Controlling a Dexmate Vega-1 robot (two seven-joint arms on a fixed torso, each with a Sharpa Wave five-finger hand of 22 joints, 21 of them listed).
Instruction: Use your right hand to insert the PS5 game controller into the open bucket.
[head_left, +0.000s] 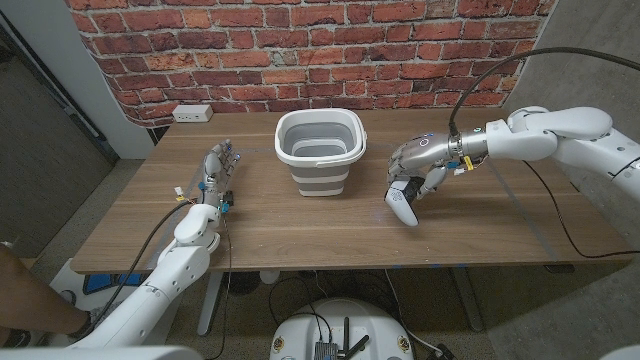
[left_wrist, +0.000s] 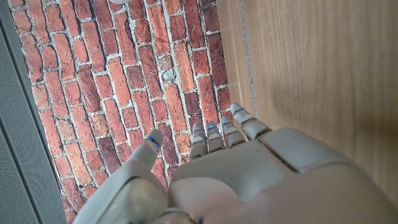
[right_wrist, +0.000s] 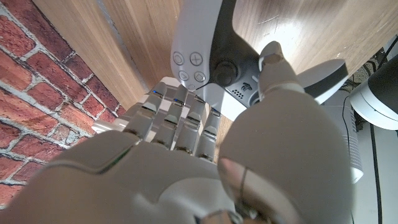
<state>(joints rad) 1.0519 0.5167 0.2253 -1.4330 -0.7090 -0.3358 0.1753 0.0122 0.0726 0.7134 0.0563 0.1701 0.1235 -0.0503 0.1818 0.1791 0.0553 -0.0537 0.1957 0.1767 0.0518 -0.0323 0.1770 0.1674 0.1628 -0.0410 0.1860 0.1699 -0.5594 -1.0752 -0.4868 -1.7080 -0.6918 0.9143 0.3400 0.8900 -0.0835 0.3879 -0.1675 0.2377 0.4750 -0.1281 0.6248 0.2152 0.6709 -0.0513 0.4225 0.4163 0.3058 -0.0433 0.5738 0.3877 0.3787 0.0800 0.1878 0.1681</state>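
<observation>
— What was the room like?
— A wooden desk (head_left: 300, 225) stood against a brick wall (head_left: 300, 40).
— The bucket (head_left: 320, 150)?
— Open, near the desk's middle, with nothing visible inside.
— And the controller (head_left: 403, 200)?
— The right hand (head_left: 420, 165) grasped it beside the bucket. The left hand (head_left: 218, 170) held nothing, fingers extended.
</observation>
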